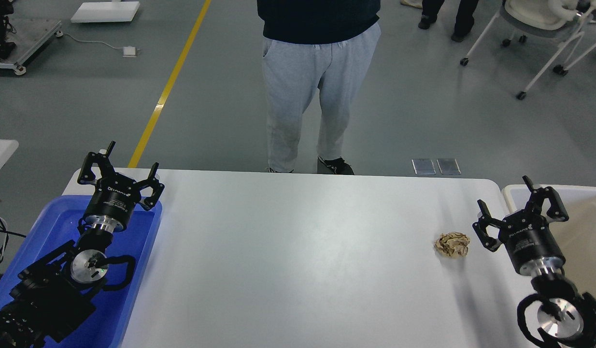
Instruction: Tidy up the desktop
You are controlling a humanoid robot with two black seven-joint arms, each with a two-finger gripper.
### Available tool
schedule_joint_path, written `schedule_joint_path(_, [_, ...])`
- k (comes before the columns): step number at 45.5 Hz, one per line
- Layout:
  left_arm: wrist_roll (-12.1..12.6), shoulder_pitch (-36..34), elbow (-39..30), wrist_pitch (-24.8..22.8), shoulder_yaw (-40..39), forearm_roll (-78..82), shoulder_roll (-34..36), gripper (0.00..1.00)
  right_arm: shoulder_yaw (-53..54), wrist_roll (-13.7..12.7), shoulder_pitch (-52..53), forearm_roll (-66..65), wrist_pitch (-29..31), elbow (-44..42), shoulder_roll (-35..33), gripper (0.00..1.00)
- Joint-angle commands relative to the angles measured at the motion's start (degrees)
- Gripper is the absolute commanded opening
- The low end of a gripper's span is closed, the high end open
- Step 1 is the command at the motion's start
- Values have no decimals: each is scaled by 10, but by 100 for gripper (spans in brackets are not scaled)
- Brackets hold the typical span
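Note:
The desktop [303, 251] is a wide white tabletop with rounded corners. A crumpled ball of brown paper [451, 244] lies on it near the right side. My right gripper [504, 194] is open and empty, a little to the right of the paper ball, over the table's right edge. My left gripper [133, 155] is open and empty above the far end of the blue tray, at the table's left edge.
A blue plastic tray [143, 270] sits at the left. A beige-white bin [585, 227] sits at the right. A person in grey trousers [307, 92] stands at the table's far edge. Wheeled chairs [544, 29] stand at the back right.

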Motion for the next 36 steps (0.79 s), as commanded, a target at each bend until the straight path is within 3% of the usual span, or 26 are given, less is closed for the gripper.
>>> schedule_joint_path(1, [0, 0, 0, 0, 0, 0, -1, 100, 8, 38, -16, -2, 29, 12, 29, 100])
schedule_joint_path(9, [0, 0, 0, 0, 0, -1, 0, 100, 6, 37, 10, -3, 27, 0, 28, 100])
schedule_joint_path(21, [0, 0, 0, 0, 0, 0, 0, 100, -31, 37, 101, -3, 29, -96, 23, 100])
schedule_joint_path(36, [0, 0, 0, 0, 0, 0, -1, 100, -71, 46, 125, -12, 29, -143, 23, 100])
